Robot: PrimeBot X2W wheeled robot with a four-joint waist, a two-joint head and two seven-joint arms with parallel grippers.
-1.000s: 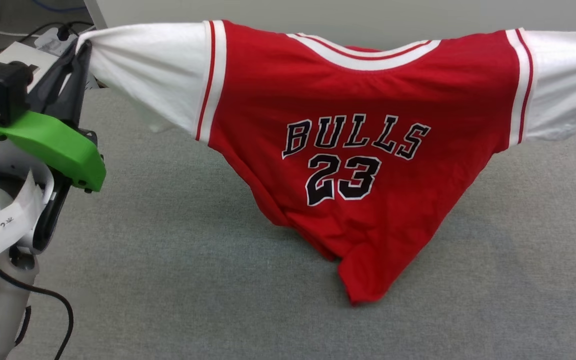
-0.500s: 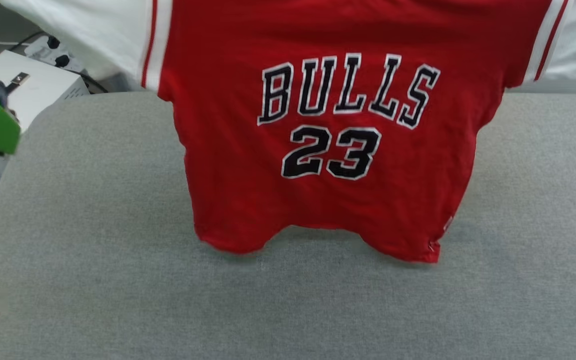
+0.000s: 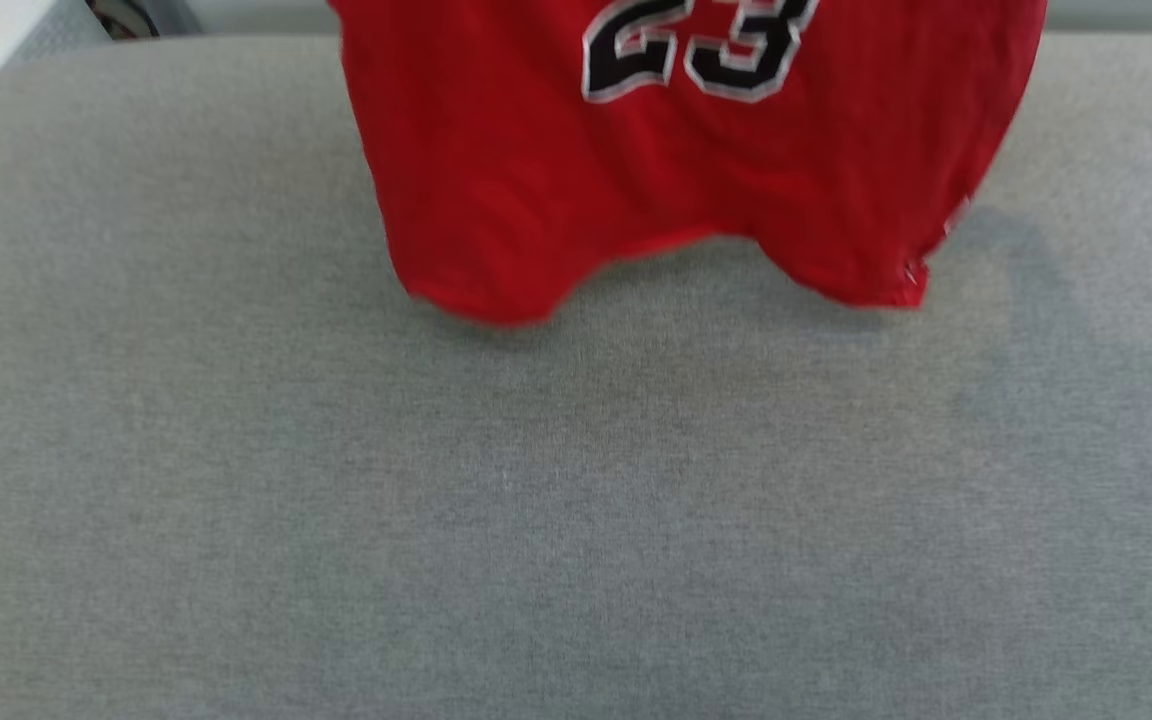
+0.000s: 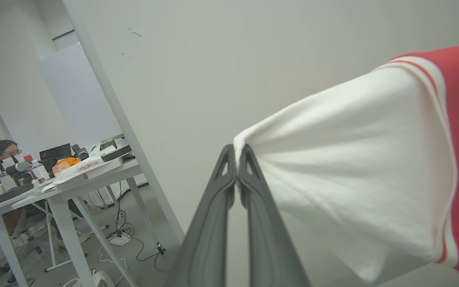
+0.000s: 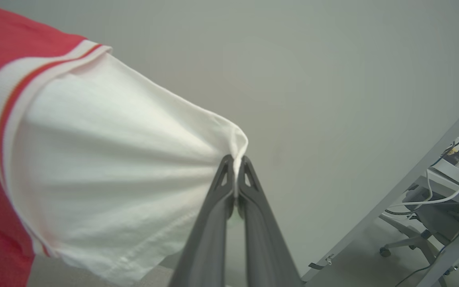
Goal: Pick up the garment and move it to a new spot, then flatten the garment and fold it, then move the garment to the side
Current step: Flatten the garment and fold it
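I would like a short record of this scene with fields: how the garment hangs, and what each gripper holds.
garment: red, number 23, hanging spread between both grippers
left gripper: shut on garment, at a white sleeve edge
right gripper: shut on garment, at a white sleeve edge
grey surface: below the garment's lower edge; contact unclear

Your head view cuts the red jersey-style garment (image 3: 656,190) off at the top edge, through its black white-outlined number, and its hem is blurred. A small pale mark (image 3: 911,272) by the hem's corner is too smeared for you to read.
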